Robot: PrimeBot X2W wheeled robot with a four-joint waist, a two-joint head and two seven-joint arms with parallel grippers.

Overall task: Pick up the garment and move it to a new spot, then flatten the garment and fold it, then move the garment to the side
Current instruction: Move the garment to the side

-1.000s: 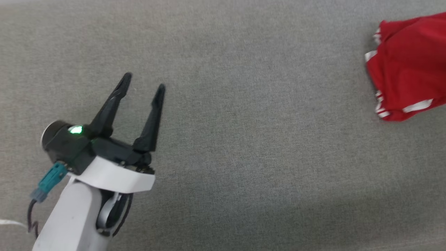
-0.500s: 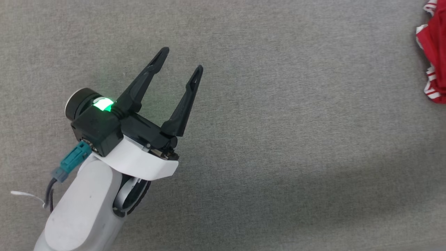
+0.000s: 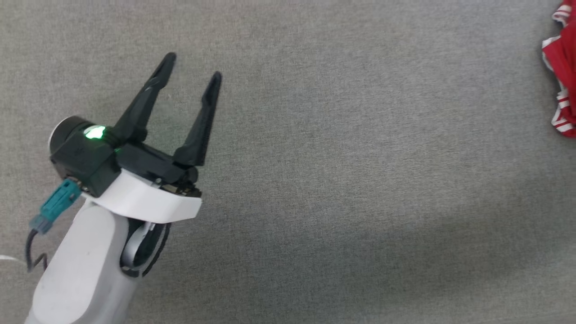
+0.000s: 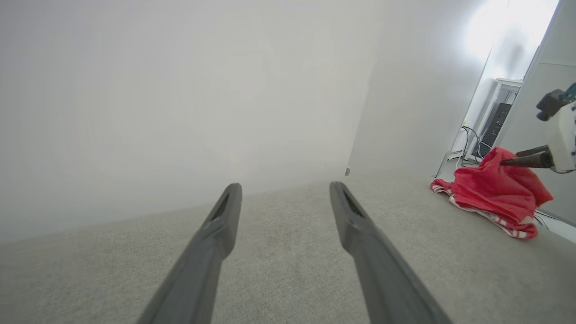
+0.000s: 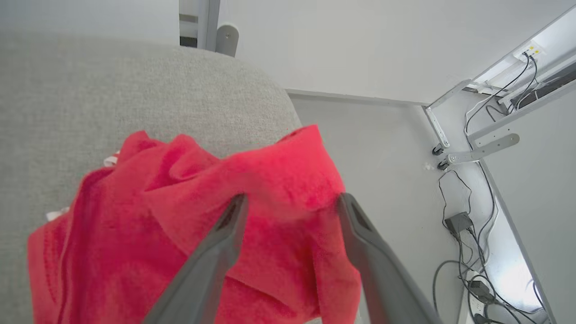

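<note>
Overhead, left gripper (image 3: 193,65) spread, empty; right wrist: right gripper (image 5: 292,198) spread at garment (image 5: 135,234).

Head view vs 1 s ago: the garment (image 3: 564,63) shows far less, just a red strip w/ striped cuffs at the right edge where a big bunch showed before. The shadow band (image 3: 450,252) sits higher too, so prob. the view itself shifted. My left gripper (image 3: 193,66) sits higher in frame than 1 s ago, & back left of where it was half a sec ago. My right gripper (image 5: 292,198) has gone from shut to fingers wide apart, red cloth betw. & behind them.
</note>
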